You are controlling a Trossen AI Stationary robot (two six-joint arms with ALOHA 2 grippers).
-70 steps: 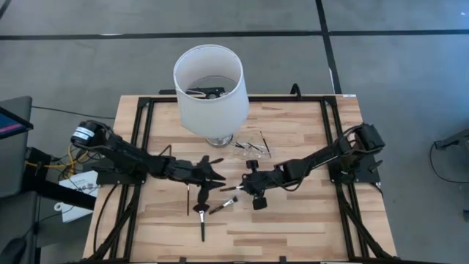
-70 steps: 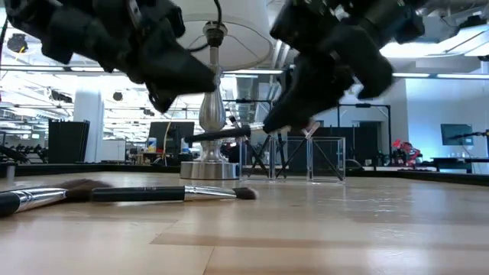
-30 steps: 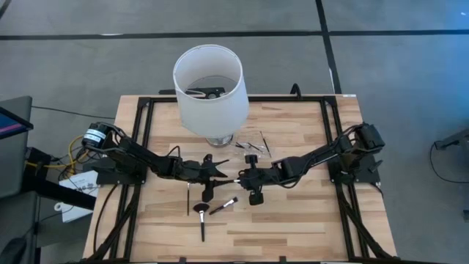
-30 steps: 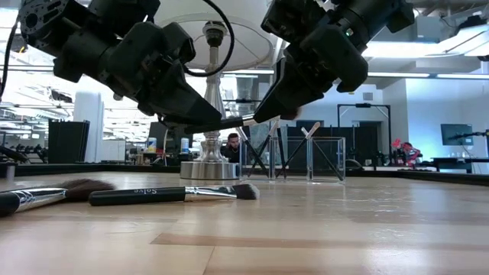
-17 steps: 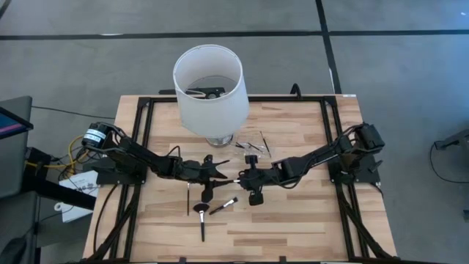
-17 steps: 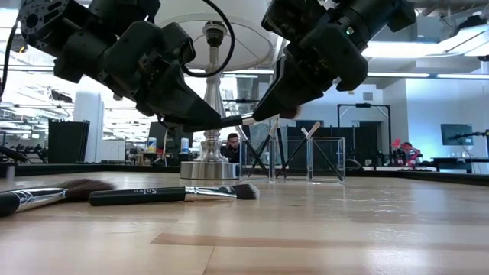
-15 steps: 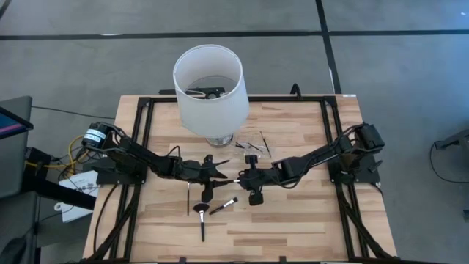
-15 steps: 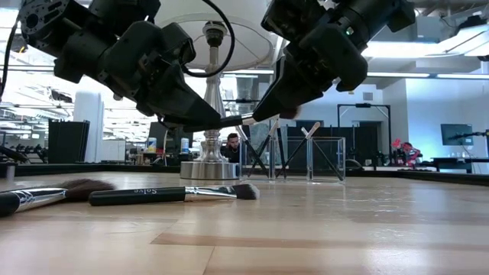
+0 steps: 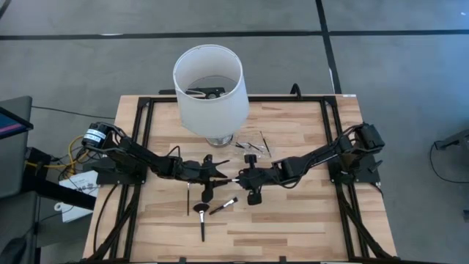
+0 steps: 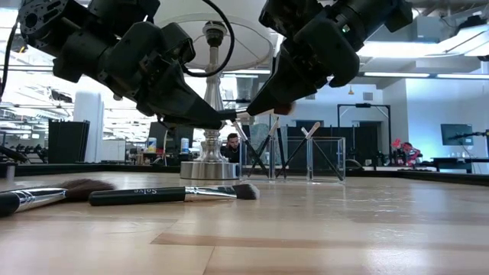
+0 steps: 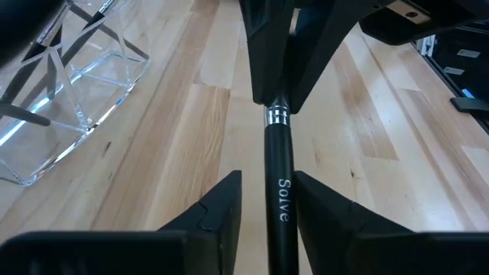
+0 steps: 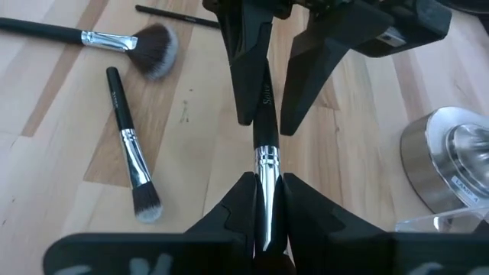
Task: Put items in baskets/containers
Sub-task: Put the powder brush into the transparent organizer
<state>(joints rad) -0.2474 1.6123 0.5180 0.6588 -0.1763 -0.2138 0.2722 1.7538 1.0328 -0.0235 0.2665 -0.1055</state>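
Note:
One black makeup brush (image 10: 237,114) hangs in the air between my two grippers above the table's middle. My right gripper (image 9: 242,179) is shut on it. My left gripper (image 9: 219,177) is open; its fingers stand on either side of the lettered handle (image 11: 280,191), with bare wood showing on one side. The clear tray (image 9: 253,145) stands by the lamp's base and holds several brushes leaning inside. Three brushes lie on the table near its front: a fan brush (image 12: 114,38), a shorter brush (image 12: 130,160) and a thin one (image 9: 188,196). My right gripper pinches the brush at its head end, just past the silvery ferrule (image 12: 265,162), between the two fingers. The fingers come from the table's right, slanting down, and lie along the brush. The brush is lifted clear, nearly level, with its handle pointing to the left arm.
A lamp with a tall white shade (image 9: 209,86) and a chrome base (image 10: 208,169) stands at the table's far middle, next to the tray. Black rails (image 9: 143,132) run along the table's left and right sides. Bare wood lies toward the near right.
My right gripper has risen slightly, lifting the brush's ferrule end with it. The handle is now between my left gripper's fingers.

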